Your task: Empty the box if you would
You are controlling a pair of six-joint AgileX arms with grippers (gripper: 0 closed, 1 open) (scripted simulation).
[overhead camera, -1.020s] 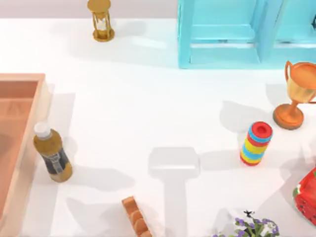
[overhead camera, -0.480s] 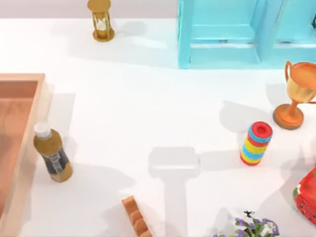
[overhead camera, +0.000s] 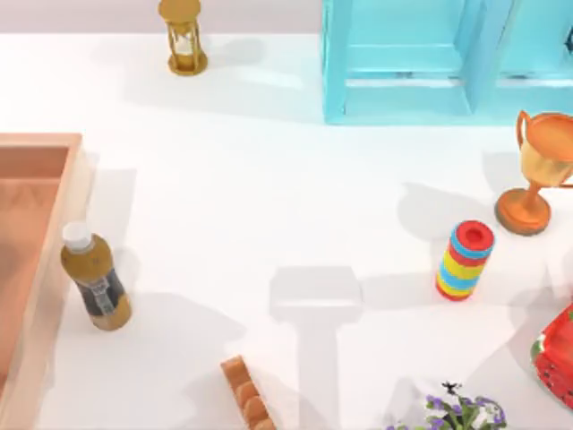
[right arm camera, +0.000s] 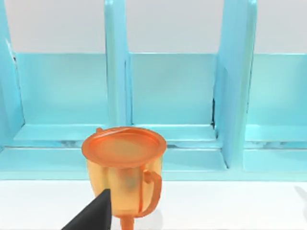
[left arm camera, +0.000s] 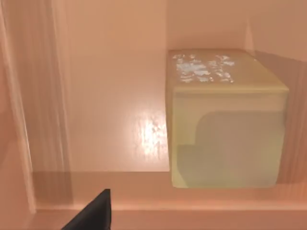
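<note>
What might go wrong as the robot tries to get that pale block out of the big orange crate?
The pale block sits tight in a corner of the box, against its walls, so the left gripper's finger may find little room to close around it and could slip. The bottle stands just outside the box's wall; a lifted block swung that way might knock it over.

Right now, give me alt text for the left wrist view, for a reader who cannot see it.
A pale yellowish rectangular block sits on the orange-brown floor inside the box, seen from close above, with a patch of light shining on the floor beside it. A dark part of the left gripper juts in at the picture's edge.
</note>
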